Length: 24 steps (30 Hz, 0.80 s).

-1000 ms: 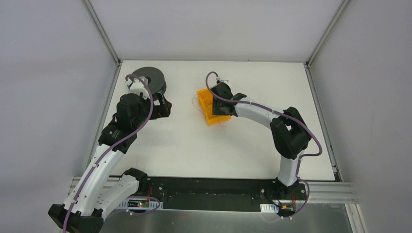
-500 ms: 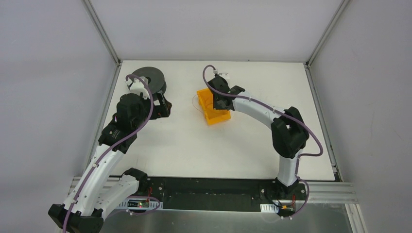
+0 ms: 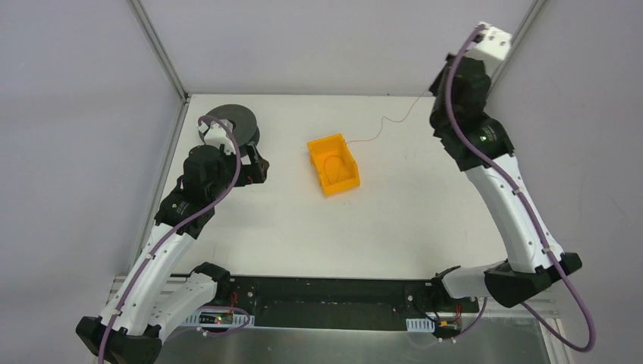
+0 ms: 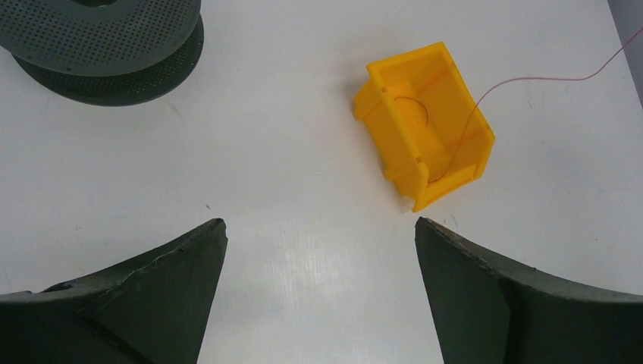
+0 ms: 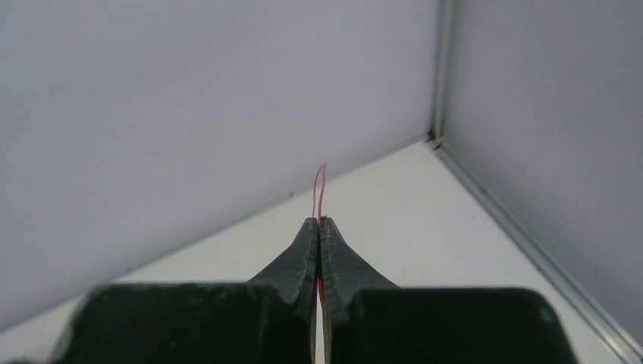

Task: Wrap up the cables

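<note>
A very thin reddish cable runs slack from the yellow bin up to the back right. My right gripper is shut on the cable, whose looped end sticks out past the fingertips; the arm is raised high near the back right corner. In the left wrist view the cable leaves the bin toward the right, with a loop inside the bin. My left gripper is open and empty over the table, beside a dark perforated spool, also in the left wrist view.
Grey enclosure walls and metal corner posts surround the white table. The right arm's wrist is up against the back right wall corner.
My right gripper has left the yellow bin and risen to the back right, pulling the thin cable out of the bin with it. The bin has not moved. The left arm has not moved.
</note>
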Each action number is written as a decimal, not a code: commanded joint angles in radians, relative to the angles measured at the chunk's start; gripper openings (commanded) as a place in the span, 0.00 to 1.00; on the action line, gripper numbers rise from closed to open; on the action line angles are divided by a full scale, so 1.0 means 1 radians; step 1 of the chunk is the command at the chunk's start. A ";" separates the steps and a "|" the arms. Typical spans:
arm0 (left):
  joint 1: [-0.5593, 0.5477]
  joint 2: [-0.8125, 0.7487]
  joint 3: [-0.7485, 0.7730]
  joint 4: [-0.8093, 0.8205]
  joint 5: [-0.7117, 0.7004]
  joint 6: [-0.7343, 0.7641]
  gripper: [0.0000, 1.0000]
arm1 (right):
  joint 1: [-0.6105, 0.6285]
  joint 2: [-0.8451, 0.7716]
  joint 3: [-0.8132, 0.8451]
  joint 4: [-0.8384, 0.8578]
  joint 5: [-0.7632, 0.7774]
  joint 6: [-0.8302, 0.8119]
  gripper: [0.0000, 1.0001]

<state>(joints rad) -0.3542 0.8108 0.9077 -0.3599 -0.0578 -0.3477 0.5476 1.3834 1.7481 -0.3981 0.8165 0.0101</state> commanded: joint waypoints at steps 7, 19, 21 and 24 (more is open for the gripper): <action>-0.006 0.014 0.001 0.032 0.052 0.031 0.94 | -0.239 0.010 0.137 0.259 0.195 -0.327 0.00; -0.006 0.022 0.004 0.032 0.056 0.037 0.94 | -0.315 0.232 0.679 0.551 0.121 -0.664 0.00; -0.006 0.019 0.003 0.032 0.056 0.039 0.94 | -0.328 0.208 0.667 0.659 0.077 -0.673 0.00; -0.006 0.017 0.002 0.032 0.056 0.037 0.94 | -0.354 0.187 0.667 0.719 0.028 -0.656 0.00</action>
<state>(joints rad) -0.3542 0.8330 0.9077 -0.3592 -0.0086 -0.3252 0.2287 1.6352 2.3703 0.1024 0.9226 -0.5919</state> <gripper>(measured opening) 0.939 0.008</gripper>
